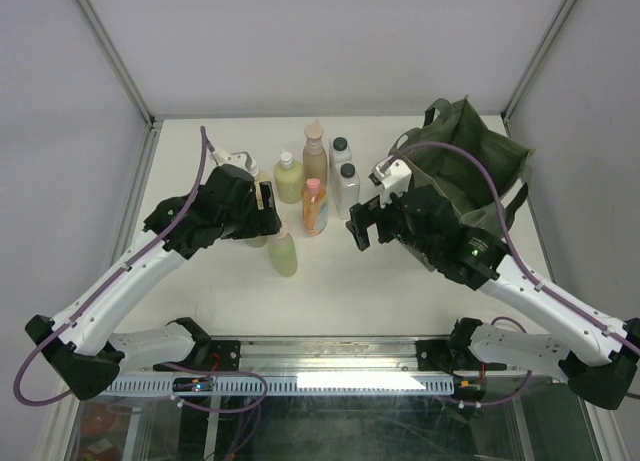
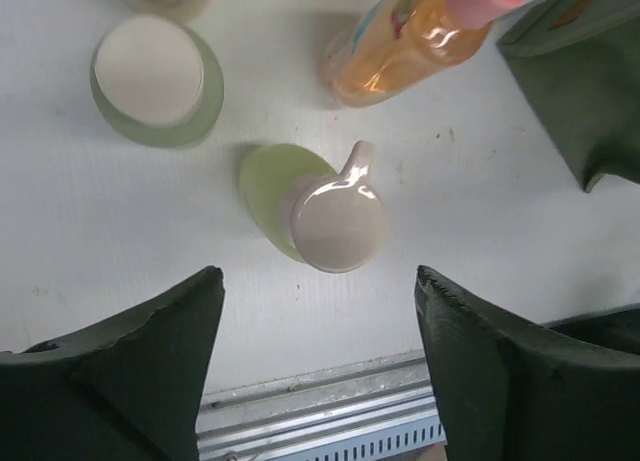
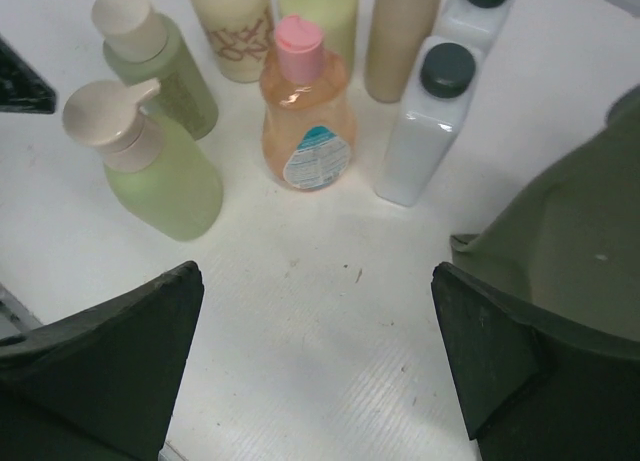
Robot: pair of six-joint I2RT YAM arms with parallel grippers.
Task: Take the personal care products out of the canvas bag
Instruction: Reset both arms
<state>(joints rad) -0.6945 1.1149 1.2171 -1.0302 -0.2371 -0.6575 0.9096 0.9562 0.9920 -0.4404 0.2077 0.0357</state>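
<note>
Olive canvas bag [image 1: 470, 156] sits slumped just behind the right end effector [image 1: 362, 221], its inside partly hidden by the arm. Eight bottles counted upright on the surface [image 1: 340, 291], clustered between the two end effectors: tan bottle [image 1: 315, 153], two white bottles [image 1: 347, 189] with black caps, orange bottle [image 1: 314, 211], the rest beige and yellow-green. Left end effector [image 2: 320, 281]: released, jaws spread; yellow-green pump bottle [image 2: 335, 221] stands just ahead of it, touching neither jaw. Right end effector: released wide, nothing between the jaws. Judgement: unloading looks done or nearly so. Whether anything remains in the bag cannot be told.
</note>
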